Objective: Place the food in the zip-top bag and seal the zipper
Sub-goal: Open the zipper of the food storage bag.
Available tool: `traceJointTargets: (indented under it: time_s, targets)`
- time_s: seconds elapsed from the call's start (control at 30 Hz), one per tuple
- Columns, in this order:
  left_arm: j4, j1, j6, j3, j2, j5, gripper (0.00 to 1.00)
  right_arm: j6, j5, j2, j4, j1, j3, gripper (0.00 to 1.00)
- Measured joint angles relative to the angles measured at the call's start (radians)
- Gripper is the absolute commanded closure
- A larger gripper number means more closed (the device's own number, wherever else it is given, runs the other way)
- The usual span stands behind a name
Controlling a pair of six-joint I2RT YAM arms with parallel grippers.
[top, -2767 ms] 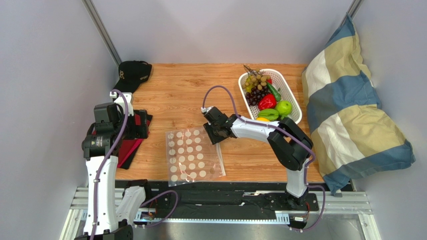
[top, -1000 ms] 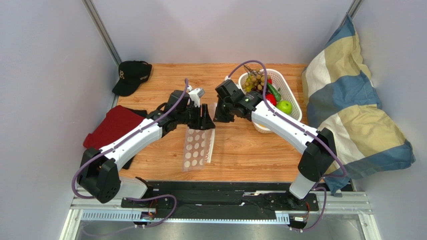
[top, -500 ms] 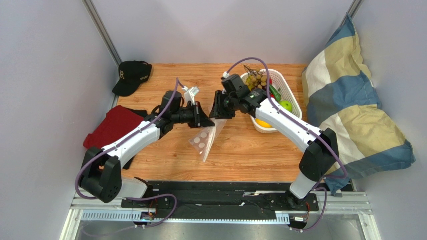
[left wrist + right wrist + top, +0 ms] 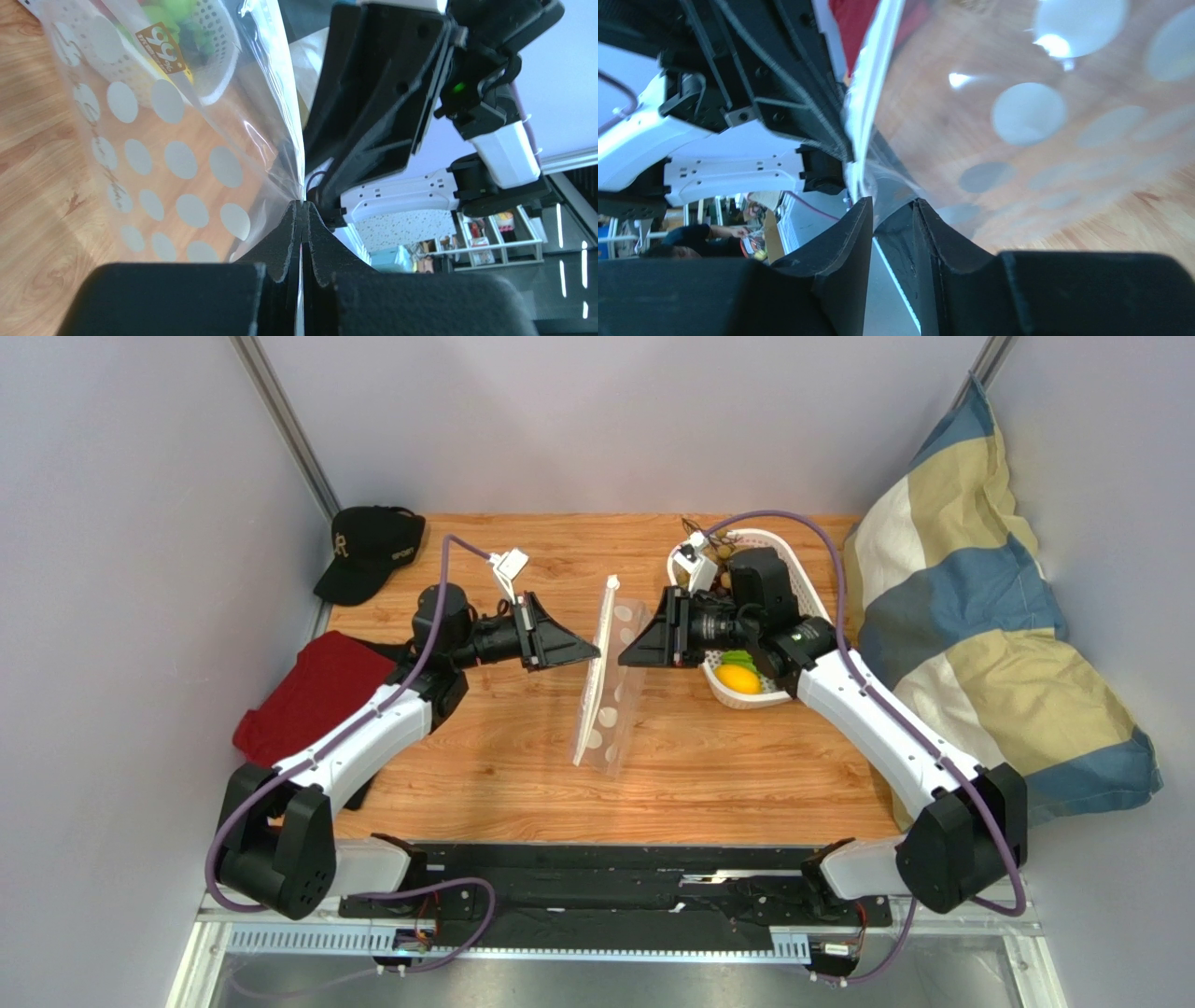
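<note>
The zip-top bag (image 4: 603,714), clear with white dots, hangs upright over the table between both grippers. My left gripper (image 4: 589,651) is shut on one wall of its top edge (image 4: 302,203). The dotted film (image 4: 161,140) spreads to the right of its jaws. My right gripper (image 4: 627,647) faces it from the other side. Its jaws (image 4: 892,206) stand slightly apart, with bag film running between them. The zipper (image 4: 608,616) shows as a white strip along the raised edge. Of the food, a yellow lemon (image 4: 739,679) and a green piece (image 4: 735,660) show in the white basket (image 4: 725,699). My right arm hides most of the rest.
A black cap (image 4: 369,546) lies at the back left. A red cloth (image 4: 316,693) is at the left edge, under my left arm. A striped pillow (image 4: 982,644) fills the right side. The basket shows through the bag (image 4: 203,42) in the left wrist view.
The bag has been lifted off the table and now hangs edge-on. My left gripper shut on its edge. The right gripper drew back to the right and its jaws came apart.
</note>
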Motion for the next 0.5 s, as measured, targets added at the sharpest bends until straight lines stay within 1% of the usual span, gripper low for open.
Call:
traceJointTargets:
  time_s: [0.07, 0.23, 0.5]
  targets:
    - [0.014, 0.007, -0.024, 0.0, 0.0, 0.0, 1.0, 0.005, -0.026, -0.014, 0.03, 0.02, -0.018, 0.74]
    - [0.048, 0.026, -0.068, -0.001, 0.0, 0.0, 1.0, 0.011, -0.049, -0.016, 0.086, 0.062, -0.023, 0.74]
    - [0.07, 0.028, -0.103, -0.016, 0.0, 0.0, 1.0, -0.001, -0.046, 0.006, 0.104, 0.109, -0.023, 0.74]
